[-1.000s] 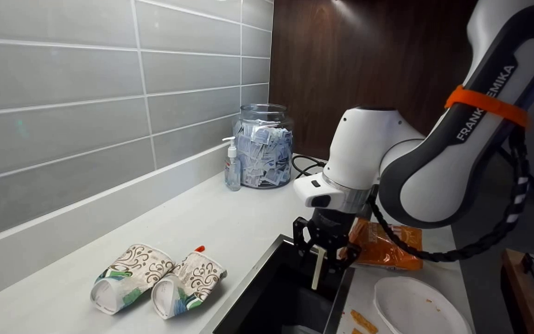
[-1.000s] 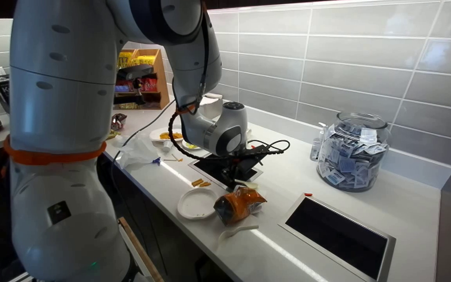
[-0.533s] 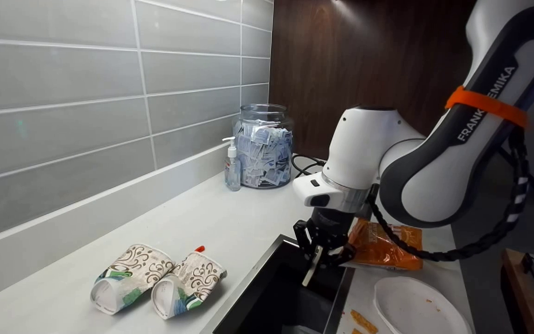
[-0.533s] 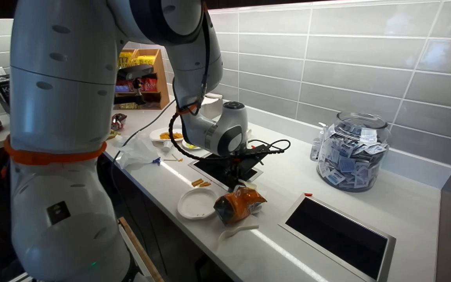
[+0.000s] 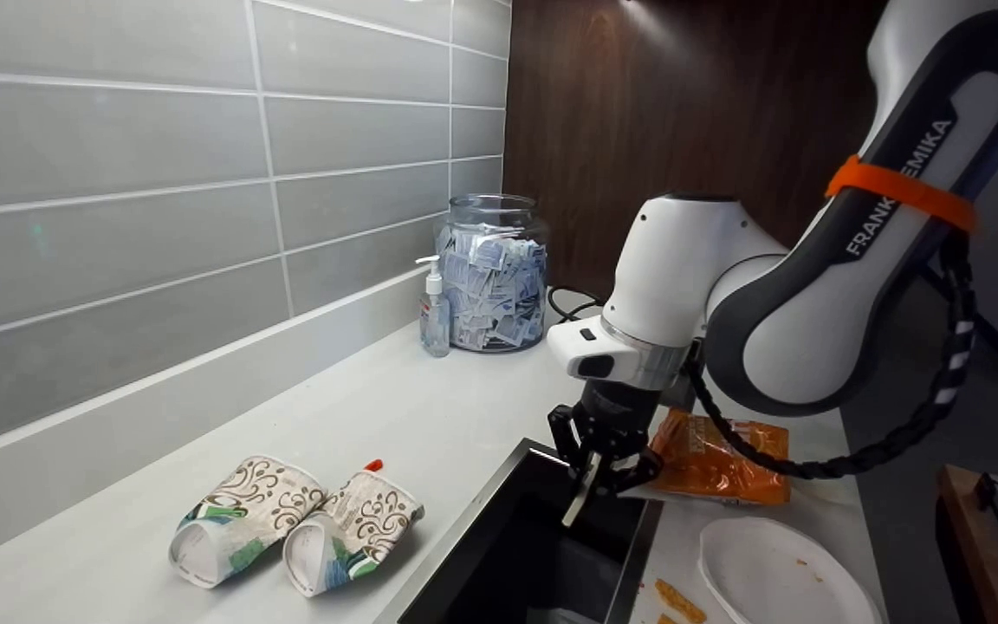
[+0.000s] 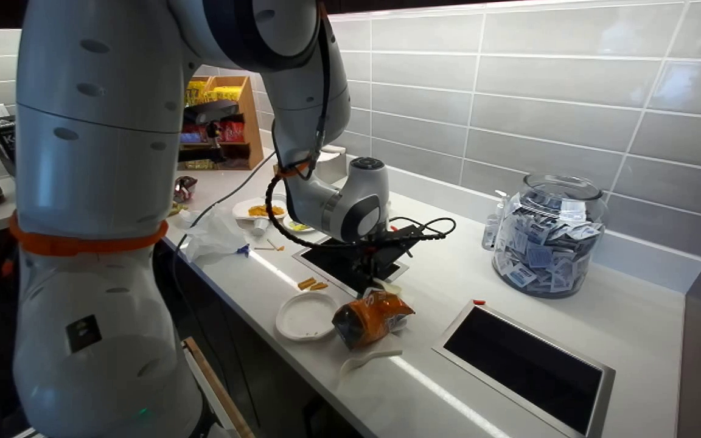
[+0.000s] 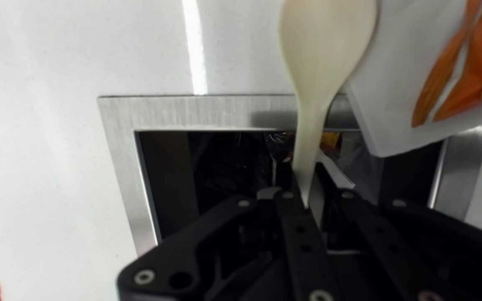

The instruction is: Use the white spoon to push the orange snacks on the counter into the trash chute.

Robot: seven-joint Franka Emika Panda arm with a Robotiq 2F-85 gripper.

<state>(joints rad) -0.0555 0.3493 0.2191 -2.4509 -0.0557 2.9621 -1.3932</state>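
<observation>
In the wrist view my gripper (image 7: 303, 175) is shut on the handle of the white spoon (image 7: 326, 33). The handle crosses the trash chute (image 7: 182, 113), whose opening holds some rubbish, and the bowl reaches past the metal rim over the counter (image 7: 57, 50). In an exterior view the handle end pokes out below the fingers. The shiny orange bag (image 5: 742, 464) lies beside the chute, close to the spoon's bowl (image 6: 390, 286). Several orange snack sticks (image 6: 306, 283) rest on the counter between the chute and a white plate (image 6: 305, 319).
White paper (image 7: 391, 83) by the bag overhangs the chute's rim. A second white spoon (image 6: 366, 359) lies nearer the counter's front edge. Patterned cups (image 5: 265, 498) lie beside the chute, with a red bit (image 5: 373, 465) behind. A glass jar (image 5: 495, 277) and pump bottle (image 5: 435, 321) stand by the wall.
The jaws have drawn in around the spoon's handle. Its free end, which hung nearly straight down, has swung up and to the left in an exterior view. The gripper has since shifted only slightly.
</observation>
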